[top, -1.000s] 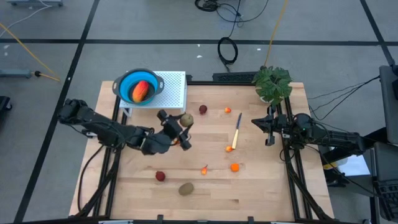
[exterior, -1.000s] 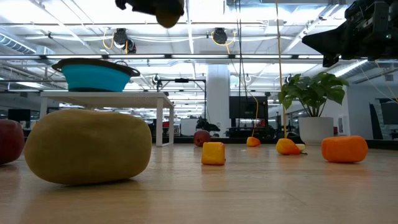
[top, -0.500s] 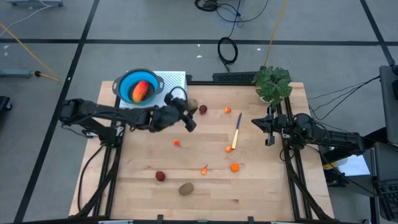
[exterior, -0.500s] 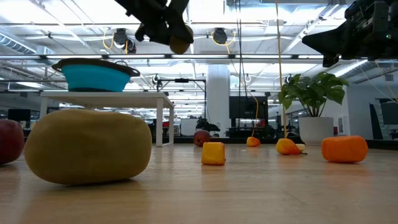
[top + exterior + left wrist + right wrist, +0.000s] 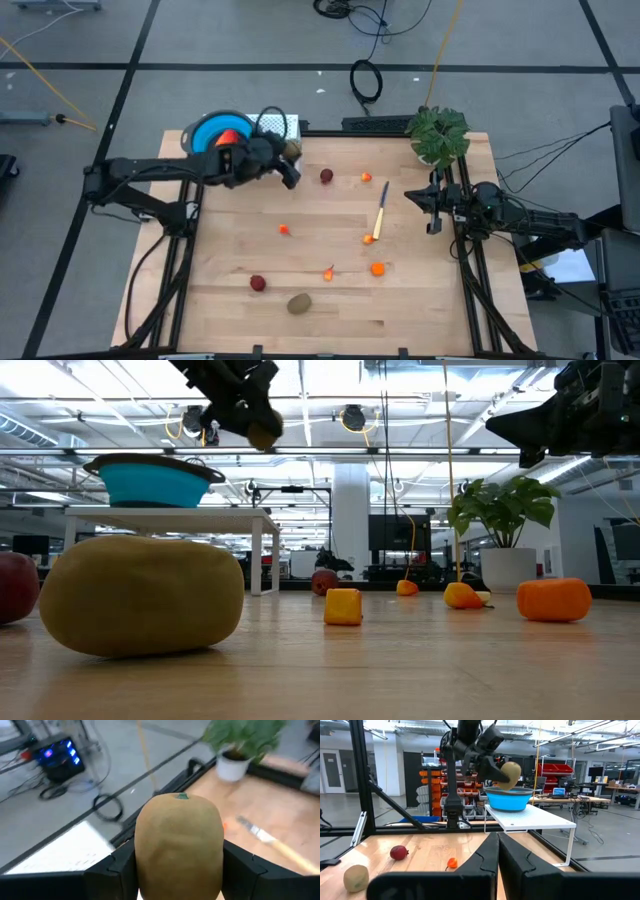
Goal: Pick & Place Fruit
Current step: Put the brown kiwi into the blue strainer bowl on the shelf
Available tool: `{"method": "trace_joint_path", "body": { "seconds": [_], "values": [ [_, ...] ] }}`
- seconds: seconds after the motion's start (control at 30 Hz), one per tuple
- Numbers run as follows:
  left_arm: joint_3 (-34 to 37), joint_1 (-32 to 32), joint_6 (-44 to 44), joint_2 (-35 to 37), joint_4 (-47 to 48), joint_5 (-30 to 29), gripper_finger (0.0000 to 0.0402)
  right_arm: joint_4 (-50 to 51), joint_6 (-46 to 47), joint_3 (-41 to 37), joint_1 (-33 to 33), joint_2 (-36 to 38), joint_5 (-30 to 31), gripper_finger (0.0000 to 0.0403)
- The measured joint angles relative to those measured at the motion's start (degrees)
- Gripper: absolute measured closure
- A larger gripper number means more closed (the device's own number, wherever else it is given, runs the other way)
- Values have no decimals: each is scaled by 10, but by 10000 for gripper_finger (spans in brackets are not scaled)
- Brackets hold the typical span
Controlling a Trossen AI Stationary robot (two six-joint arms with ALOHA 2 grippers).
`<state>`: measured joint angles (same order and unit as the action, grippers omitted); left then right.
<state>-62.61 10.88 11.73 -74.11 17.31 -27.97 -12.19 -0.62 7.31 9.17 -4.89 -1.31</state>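
Note:
My left gripper (image 5: 286, 162) is shut on a brown-green oval fruit (image 5: 179, 845) and holds it high above the table's far left part, beside the white stand (image 5: 288, 127). On that stand sits a blue bowl (image 5: 208, 135) with an elongated red-orange fruit (image 5: 228, 139) inside. From the right wrist view the held oval (image 5: 506, 774) shows just in front of the bowl (image 5: 509, 799). On the table lie two dark red balls (image 5: 326, 176) (image 5: 258, 283), a second brown-green oval (image 5: 299, 303) and small orange bits (image 5: 377, 268). My right gripper (image 5: 432, 207) waits shut at the table's right edge. My left gripper pinches the oval fruit by its two long sides (image 5: 137, 860) between its two fingers (image 5: 116, 867). The fingers come from the table's left, slanting a little downward. The fruit is lifted clear of table and stand, and its stem end (image 5: 181, 796) points away from the wrist.
A yellow-handled knife (image 5: 381, 212) lies right of the table's middle. A potted plant (image 5: 438, 133) stands at the far right corner. More orange bits (image 5: 285, 229) (image 5: 329, 272) (image 5: 365, 178) are scattered on the wood. Cables lie on the floor beyond the table.
My left gripper has swung with the oval fruit from above the table's middle toward the far left, up to the stand and bowl, rolling somewhat as it went. The fruit has stayed in the hold, clear of the table.

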Motion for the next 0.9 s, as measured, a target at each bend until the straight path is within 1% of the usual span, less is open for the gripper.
{"method": "trace_joint_path", "body": {
  "seconds": [0.2, 0.37, 0.5, 0.63, 0.77, 0.9],
  "values": [
    [-92, 50, -1, 3, 193, 0, 206, 0, 0, 0, 0, 0, 0, 403],
    [-147, 90, -9, 3, 284, -14, 195, 0, 0, 0, 0, 0, 0, 403],
    [-186, 126, -10, 4, 349, -42, 200, 0, 0, 0, 0, 0, 0, 403],
    [-197, 160, 8, 3, 403, -36, 207, 0, 0, 0, 0, 0, -2, 403],
    [-196, 189, 27, 3, 476, -35, 199, 0, 0, 0, 0, 0, -2, 403],
    [-196, 209, 80, 3, 534, -30, 192, 1, 0, 0, 0, 0, -2, 403]
  ]
}}
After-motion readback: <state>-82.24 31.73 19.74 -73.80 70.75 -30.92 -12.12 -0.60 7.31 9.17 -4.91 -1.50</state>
